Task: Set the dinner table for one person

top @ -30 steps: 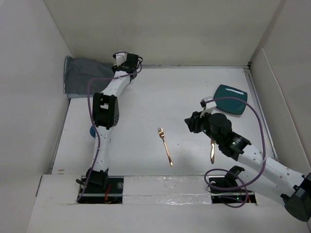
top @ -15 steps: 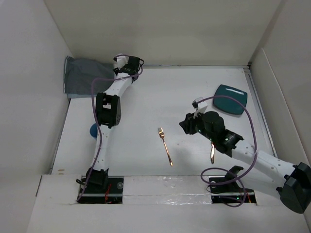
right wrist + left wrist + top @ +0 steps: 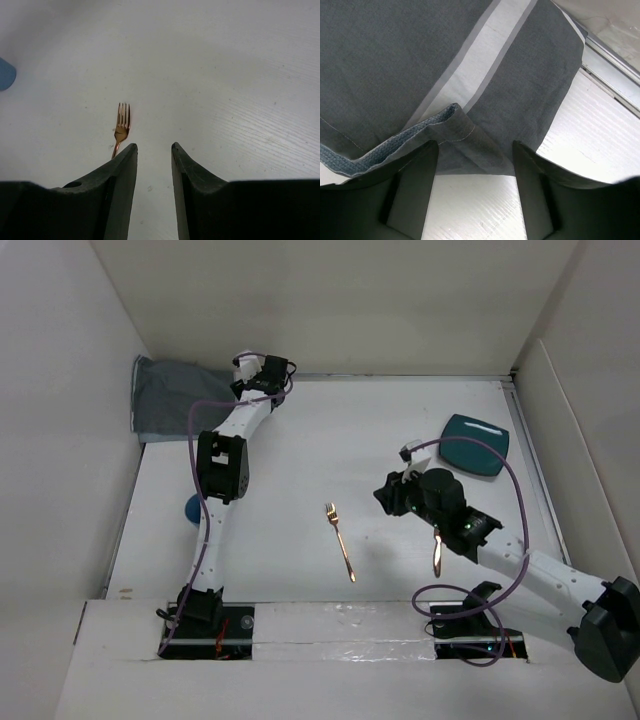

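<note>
left end effector spread wide, placemat fold straddled | right end effector narrow, nothing gripped, fork just ahead

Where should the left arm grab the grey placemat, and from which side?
Its folded-over corner, from above. The placemat lies mostly flat on the table, and only that doubled edge lifts off it; the open left pincer frames it.

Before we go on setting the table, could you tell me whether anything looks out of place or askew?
The placemat is bunched into the far left corner of the table, with one corner folded over. The fork lies alone at a slant in the middle, apart from the plate.
</note>
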Tool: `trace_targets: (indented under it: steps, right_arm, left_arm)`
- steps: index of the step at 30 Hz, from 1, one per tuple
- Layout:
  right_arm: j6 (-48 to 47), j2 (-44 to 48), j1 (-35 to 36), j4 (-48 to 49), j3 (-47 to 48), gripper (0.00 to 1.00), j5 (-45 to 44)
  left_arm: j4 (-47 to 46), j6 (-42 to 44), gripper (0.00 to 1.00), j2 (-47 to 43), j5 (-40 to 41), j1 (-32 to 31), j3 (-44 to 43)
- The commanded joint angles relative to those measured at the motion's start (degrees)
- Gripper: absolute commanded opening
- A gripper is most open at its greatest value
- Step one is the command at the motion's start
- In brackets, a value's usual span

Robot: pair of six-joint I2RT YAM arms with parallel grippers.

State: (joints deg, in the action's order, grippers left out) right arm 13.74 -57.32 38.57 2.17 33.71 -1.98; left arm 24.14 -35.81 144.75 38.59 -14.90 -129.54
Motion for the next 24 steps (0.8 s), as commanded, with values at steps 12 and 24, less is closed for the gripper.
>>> trace_targets:
  steps: [12,24]
  right_arm:
    - [-0.6,1.9,-0.9,3.0,-0.6,0.37,3.8]
    - [-0.4,3.3,-2.5,2.8,-0.6,0.37,5.1]
  left_arm:
    - [1.1,-1.2,0.30,2.2,-1.8,1.3,-4.7]
    - [0.1,0.0,0.50,0.4,-2.9,1.8,0.5]
